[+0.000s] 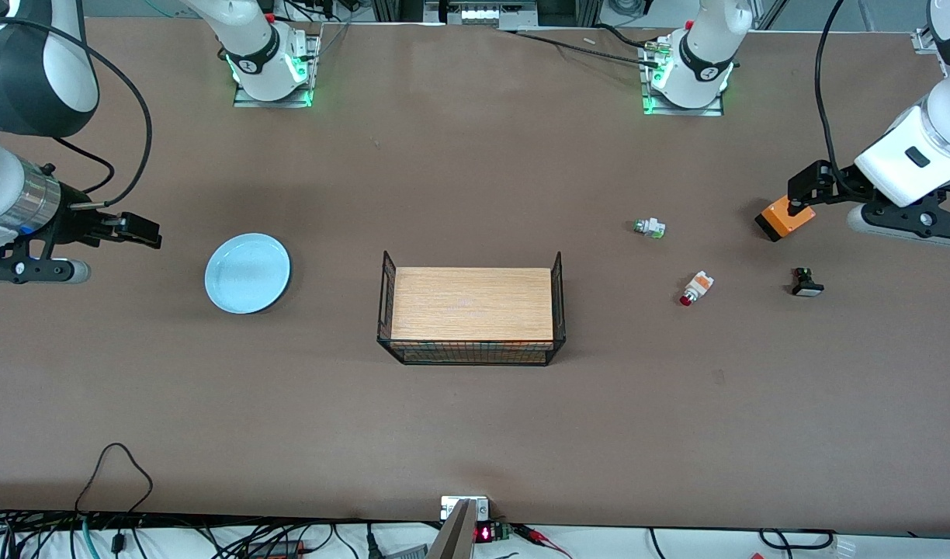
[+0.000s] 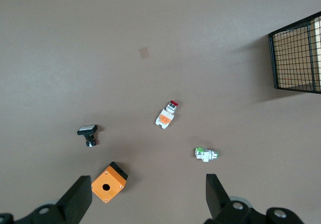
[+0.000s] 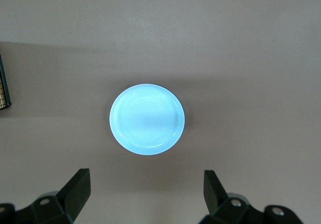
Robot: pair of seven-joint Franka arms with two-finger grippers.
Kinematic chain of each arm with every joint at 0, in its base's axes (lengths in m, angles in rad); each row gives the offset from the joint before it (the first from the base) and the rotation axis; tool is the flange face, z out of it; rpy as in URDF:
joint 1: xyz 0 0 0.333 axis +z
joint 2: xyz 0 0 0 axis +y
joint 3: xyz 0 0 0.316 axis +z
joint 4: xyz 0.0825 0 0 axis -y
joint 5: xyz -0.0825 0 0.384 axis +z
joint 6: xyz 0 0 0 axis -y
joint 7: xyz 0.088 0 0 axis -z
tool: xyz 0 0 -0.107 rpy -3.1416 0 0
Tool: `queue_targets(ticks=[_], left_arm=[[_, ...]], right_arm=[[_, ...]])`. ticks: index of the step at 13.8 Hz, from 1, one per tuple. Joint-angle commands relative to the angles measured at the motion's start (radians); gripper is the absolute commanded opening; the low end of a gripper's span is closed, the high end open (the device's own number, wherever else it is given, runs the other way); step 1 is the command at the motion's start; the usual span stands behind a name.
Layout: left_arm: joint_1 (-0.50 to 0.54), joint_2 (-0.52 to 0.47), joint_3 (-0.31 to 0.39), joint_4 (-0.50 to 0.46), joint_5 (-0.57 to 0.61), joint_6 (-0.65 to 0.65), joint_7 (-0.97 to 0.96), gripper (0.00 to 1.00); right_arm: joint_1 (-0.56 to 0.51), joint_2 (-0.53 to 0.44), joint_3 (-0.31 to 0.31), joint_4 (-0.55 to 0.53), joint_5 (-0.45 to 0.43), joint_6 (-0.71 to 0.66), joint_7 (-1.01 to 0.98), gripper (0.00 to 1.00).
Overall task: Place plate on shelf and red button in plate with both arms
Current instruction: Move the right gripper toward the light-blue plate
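We saw both hands wide open and empty above the counter [image 1: 475,435]. The right hand [image 1: 137,230] hung at nine o'clock from the plate [image 1: 247,273], which lay toward the right arm's end. The left hand [image 1: 802,186] hovered over the orange box [image 1: 785,218], at two o'clock from the red button [image 1: 696,288].

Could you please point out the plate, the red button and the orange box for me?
plate [image 1: 247,273], front view, centre of its dish.
red button [image 1: 697,288], front view, white body.
orange box [image 2: 108,183], left wrist view, top face.
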Motion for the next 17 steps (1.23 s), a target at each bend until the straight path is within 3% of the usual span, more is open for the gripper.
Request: queue_targets(ticks=[1, 5, 9, 15, 17], left_arm=[[0.009, 0.009, -0.010, 0.025, 0.014, -0.009, 0.012, 1.00], [0.009, 0.009, -0.010, 0.025, 0.013, -0.009, 0.012, 1.00], [0.009, 0.008, -0.012, 0.025, 0.013, -0.009, 0.012, 1.00], [0.011, 0.008, -0.023, 0.025, 0.014, -0.011, 0.010, 1.00], [0.011, 0.009, -0.024, 0.025, 0.017, -0.009, 0.010, 1.00]], right_arm=[[0.000, 0.010, 0.002, 0.008, -0.017, -0.008, 0.010, 1.00], [-0.017, 0.087, -0.003, 0.006, -0.014, 0.004, 0.006, 1.00], [-0.061, 0.171, -0.003, -0.017, -0.020, 0.137, 0.006, 1.00], [-0.070, 0.262, -0.003, -0.161, -0.029, 0.369, -0.003, 1.00], [-0.067, 0.248, -0.003, -0.292, -0.028, 0.532, -0.008, 1.00]])
